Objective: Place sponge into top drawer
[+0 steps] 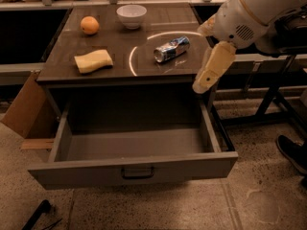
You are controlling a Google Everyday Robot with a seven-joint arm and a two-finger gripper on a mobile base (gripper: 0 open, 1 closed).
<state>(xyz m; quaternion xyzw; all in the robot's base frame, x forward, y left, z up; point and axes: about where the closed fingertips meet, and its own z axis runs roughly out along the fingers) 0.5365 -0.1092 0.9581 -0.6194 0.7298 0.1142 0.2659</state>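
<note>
The pale yellow sponge (93, 61) lies flat on the dark cabinet top (144, 32), at its front left. The top drawer (134, 169) is pulled wide open below it, its grey inside bare, with a small dark pull handle (138, 173) in the middle of the front panel. My cream-coloured gripper (211, 68) hangs at the right front corner of the cabinet top, above the drawer's right side. It is far to the right of the sponge and holds nothing that I can see.
A can (171, 49) lies on the cabinet top just left of the gripper. An orange (89, 25) and a white bowl (131, 15) stand at the back. A cardboard piece (26, 107) leans at the left. A dark frame (268, 95) and a shoe (291, 152) are at the right.
</note>
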